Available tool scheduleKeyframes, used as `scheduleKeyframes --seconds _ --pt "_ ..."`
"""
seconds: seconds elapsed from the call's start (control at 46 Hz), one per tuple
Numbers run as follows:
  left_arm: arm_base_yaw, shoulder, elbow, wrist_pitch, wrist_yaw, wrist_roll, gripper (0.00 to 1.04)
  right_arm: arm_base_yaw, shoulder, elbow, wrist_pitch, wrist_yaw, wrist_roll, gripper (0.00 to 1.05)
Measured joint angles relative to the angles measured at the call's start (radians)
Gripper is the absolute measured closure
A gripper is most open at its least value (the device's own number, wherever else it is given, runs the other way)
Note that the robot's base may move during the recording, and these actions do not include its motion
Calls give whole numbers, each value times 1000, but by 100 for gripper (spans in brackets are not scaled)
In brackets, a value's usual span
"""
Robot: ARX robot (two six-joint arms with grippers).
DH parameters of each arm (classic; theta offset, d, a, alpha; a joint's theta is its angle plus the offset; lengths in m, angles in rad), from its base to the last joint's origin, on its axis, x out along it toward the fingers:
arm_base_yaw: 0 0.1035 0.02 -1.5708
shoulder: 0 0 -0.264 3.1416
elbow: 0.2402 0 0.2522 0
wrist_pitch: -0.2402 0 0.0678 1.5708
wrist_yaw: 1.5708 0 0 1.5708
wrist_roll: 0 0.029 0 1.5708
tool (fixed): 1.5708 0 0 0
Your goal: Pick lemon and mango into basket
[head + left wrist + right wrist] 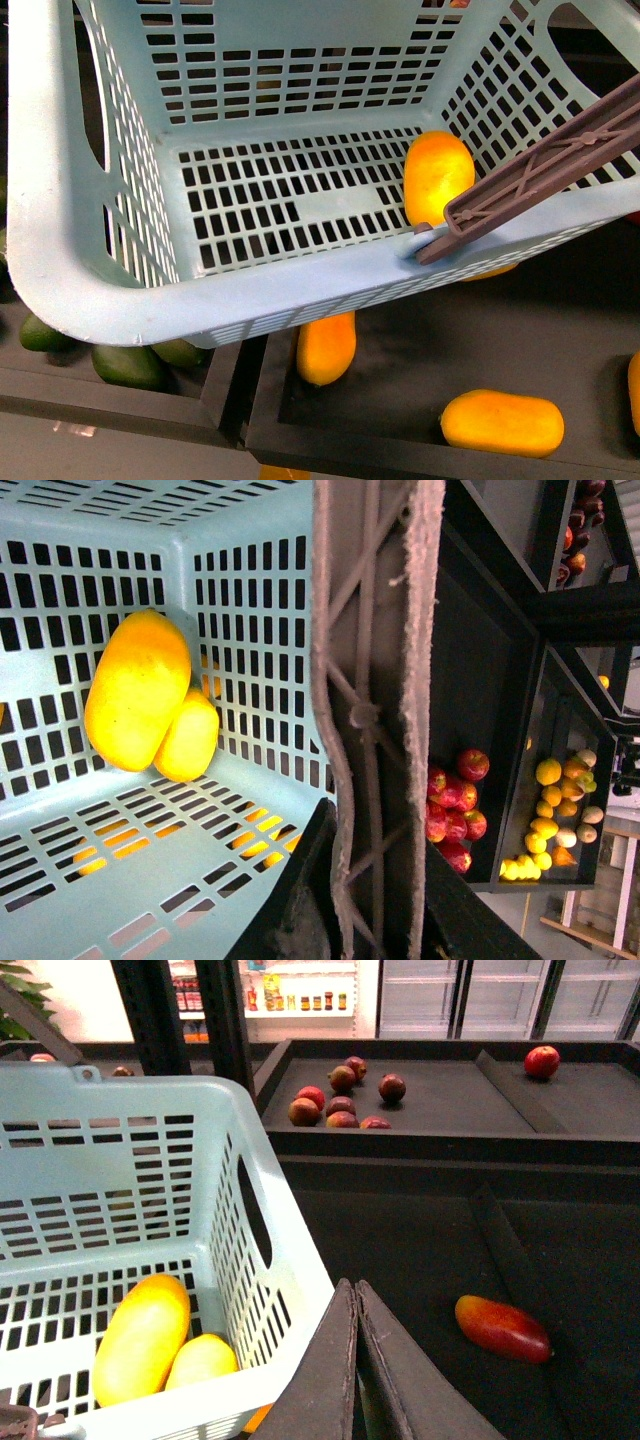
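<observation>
Basket (60,200): pale aqua, slotted, fills most of the front view and sits tilted above the dark produce trays. Handle (560,160): brown, ribbed, lying across the near rim. Mango (137,690): long and orange-yellow, on the basket floor against a side wall. Lemon (188,735): shorter, touching the mango in the same corner. With both fruits inside, the task looks complete and nothing seems left to fetch. Left fingers (295,900): dark wedges on either side of the handle, apparently clamped on it. Right fingers (335,1360): pressed together, empty, just outside the basket wall.
</observation>
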Motion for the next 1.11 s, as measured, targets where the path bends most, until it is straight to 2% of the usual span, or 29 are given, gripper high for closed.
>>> scheduleKeyframes --seconds 0.109,0.196,0.696,1.109 --pt "0 0 0 0 -1 3 97 0 -51 -15 -36 0 0 103" --pt "0 0 0 0 2 2 97 0 -65 -47 -5 0 0 103" --pt "0 0 0 0 4 3 97 0 -367 -48 -292 -2 0 103" --pt "0 0 0 0 4 3 97 0 -504 -48 -428 -2 0 103"
